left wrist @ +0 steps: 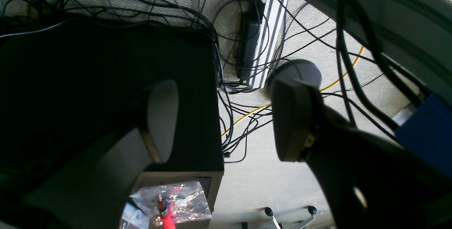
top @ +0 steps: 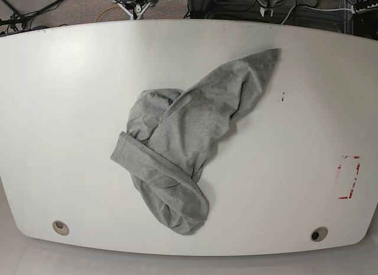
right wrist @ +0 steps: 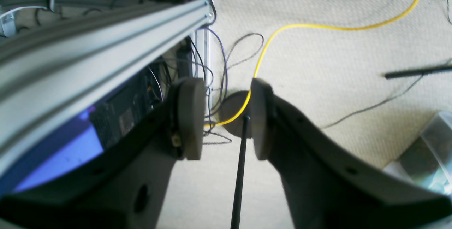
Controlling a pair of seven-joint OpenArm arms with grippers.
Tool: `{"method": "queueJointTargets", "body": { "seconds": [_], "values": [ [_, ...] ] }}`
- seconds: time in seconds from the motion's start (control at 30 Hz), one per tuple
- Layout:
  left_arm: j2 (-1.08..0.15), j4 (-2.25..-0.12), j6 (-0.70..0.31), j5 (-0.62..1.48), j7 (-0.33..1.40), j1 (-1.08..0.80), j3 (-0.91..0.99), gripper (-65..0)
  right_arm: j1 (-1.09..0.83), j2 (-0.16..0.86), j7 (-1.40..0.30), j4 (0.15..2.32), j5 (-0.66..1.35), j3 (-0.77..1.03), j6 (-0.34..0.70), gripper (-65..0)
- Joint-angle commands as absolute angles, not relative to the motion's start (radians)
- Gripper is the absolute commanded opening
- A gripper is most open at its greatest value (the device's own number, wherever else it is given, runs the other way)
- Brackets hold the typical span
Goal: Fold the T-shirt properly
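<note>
The grey T-shirt [top: 188,142] lies crumpled in a heap on the middle of the white table [top: 71,97], with one part stretched out toward the back right. No lettering shows. Parts of both grippers appear at the table's back edge in the base view. In the left wrist view, my left gripper [left wrist: 229,123] stands open with nothing between its fingers [left wrist: 163,121] and looks down at the floor. My right gripper [right wrist: 226,119] is also open and empty in the right wrist view. It hangs beside an aluminium rail [right wrist: 106,41], above carpet.
A red marked rectangle [top: 348,177] sits near the table's right edge, and round holes [top: 59,227] [top: 319,234] near the front. Under the left gripper are a black box [left wrist: 106,91] and tangled cables [left wrist: 240,116]; a yellow cable [right wrist: 317,27] crosses the carpet.
</note>
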State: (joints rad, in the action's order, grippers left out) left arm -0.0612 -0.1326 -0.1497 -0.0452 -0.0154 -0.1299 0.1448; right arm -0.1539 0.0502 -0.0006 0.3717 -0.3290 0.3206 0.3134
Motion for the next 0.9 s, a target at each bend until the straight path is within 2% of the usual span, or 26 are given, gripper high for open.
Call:
{"method": "queueJointTargets", "body": {
  "seconds": [0.0,0.23,0.6,0.7,0.87],
  "values": [
    [-0.068,-0.136,-0.151,-0.045,-0.015,-0.133,0.145,-26.1,-0.159,0.054,0.004,0.375,-0.326,0.321,0.315,-44.2],
    [-0.071,-0.136,-0.153,-0.041,-0.108,-0.154,0.150,-26.1,-0.193,0.056,0.005,0.395,-0.325,0.326,0.318,-44.7],
    [-0.074,-0.139,-0.156,-0.039,-0.249,-0.240,0.150,-26.1,-0.384,0.024,-0.001,0.693,-0.323,0.323,0.320,-44.7],
    [-0.074,-0.203,-0.156,-0.039,-0.266,-0.297,0.150,-26.1,-0.443,0.007,-0.001,0.771,-0.321,0.323,0.321,-44.7],
    [-0.097,-0.515,-0.156,-0.041,-0.262,-0.476,0.150,-26.1,-0.562,-0.025,-0.001,0.964,-0.321,0.325,0.321,-44.7]
  ]
}}
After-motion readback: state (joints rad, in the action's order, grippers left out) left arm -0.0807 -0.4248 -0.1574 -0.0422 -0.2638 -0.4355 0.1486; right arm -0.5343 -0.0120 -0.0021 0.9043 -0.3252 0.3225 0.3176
